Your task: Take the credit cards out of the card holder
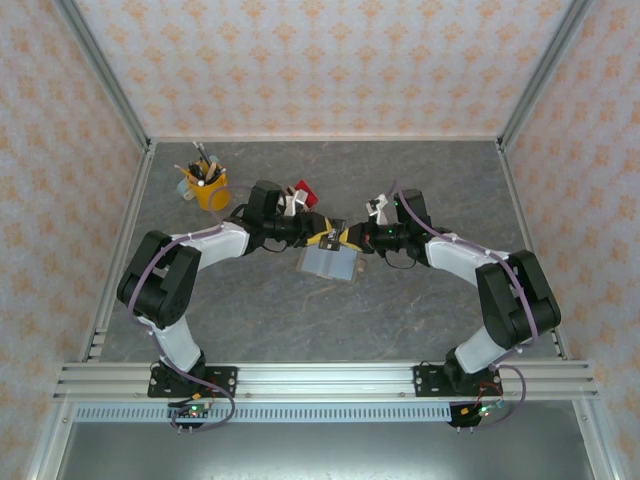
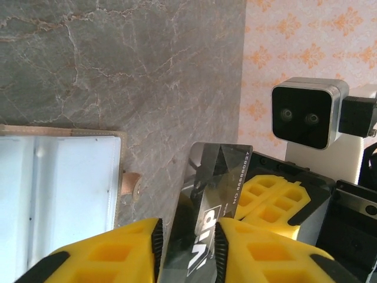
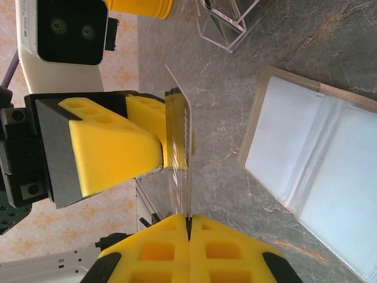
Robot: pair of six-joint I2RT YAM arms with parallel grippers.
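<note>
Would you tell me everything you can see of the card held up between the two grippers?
The card is thin, flat, rectangular, dark and glossy like plastic, with white "VIP" lettering and a printed number. It is held in the air, seen edge-on from the right wrist. The right gripper has its jaws shut on one end; the other end sits between the left gripper's yellow jaws, though whether they have clamped it is unclear.

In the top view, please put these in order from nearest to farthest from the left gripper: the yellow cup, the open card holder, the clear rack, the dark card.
Measured from the left gripper:
1. dark card, between its open fingers.
2. card holder, on the table just on the near side.
3. clear rack, behind it.
4. yellow cup, far off at the left rear.
</note>
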